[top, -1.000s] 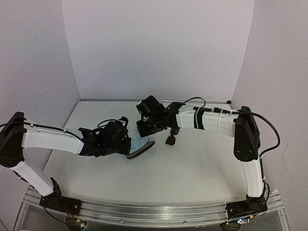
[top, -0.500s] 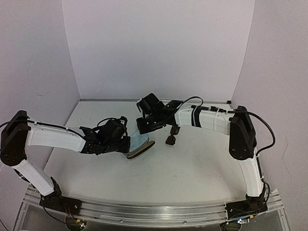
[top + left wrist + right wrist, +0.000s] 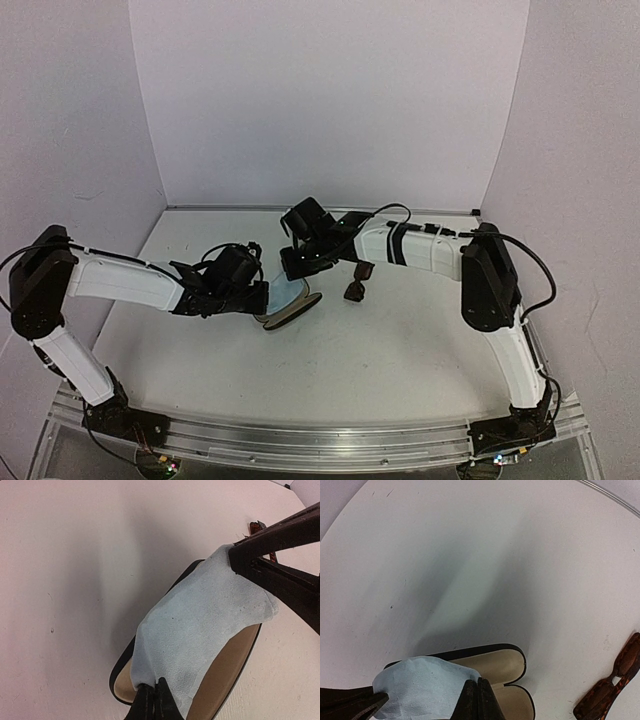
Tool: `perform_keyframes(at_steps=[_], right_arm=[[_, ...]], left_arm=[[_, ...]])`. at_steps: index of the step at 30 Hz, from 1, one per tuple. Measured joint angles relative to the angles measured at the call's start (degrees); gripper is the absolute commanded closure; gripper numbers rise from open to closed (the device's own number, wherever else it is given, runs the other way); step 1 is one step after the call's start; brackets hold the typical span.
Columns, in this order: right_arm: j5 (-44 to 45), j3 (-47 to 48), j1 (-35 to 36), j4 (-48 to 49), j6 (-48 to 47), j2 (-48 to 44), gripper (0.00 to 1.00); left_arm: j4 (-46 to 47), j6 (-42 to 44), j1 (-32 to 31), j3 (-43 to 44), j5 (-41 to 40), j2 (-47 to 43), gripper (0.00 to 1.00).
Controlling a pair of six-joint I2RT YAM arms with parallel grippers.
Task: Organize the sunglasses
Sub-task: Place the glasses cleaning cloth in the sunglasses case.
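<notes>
The sunglasses [image 3: 609,686] are found folded, dark brownish frame uppermost, lying on the white desk [image 3: 400,350] to the right of the black oval case [image 3: 506,663] and clear of it; no contact with either arm is observed. The case is recorded as open, its tan lining exposed, resting on the desk between the two arms near the middle of the work area. A light blue cloth [image 3: 200,625] is seen spread over the greater part of the lining, with one end of the lining left uncovered. The left jaws are noted closed together on the near edge of the cloth in the left wrist view, with no gap visible between the fingers. The right jaws are likewise noted pinched shut on the opposite corner of the cloth, as confirmed in both wrist views. The cloth is thus held at two ends and stretched between the arms above the case; whether its underside touches the lining cannot be determined. In the top view the left arm is seen reaching in from the left and the right arm from the right, the two sets of jaws close to one another over the case. The sunglasses are positioned just beside the right wrist, on the desk surface.
</notes>
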Motion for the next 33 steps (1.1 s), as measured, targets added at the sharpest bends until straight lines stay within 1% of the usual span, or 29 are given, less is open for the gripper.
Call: perform_keyframes(at_steps=[18, 33], right_arm=[[-1.4, 2.1, -1.6, -0.5, -0.2, 2.8, 1.0], [-2.6, 5.2, -2.2, -1.2, -0.2, 5.6, 1.0]], left_arm=[[2.3, 1.2, 3.1, 0.0, 4.0, 4.3, 1.0], [4.3, 1.3, 5.0, 0.0, 6.4, 5.8, 1.0]])
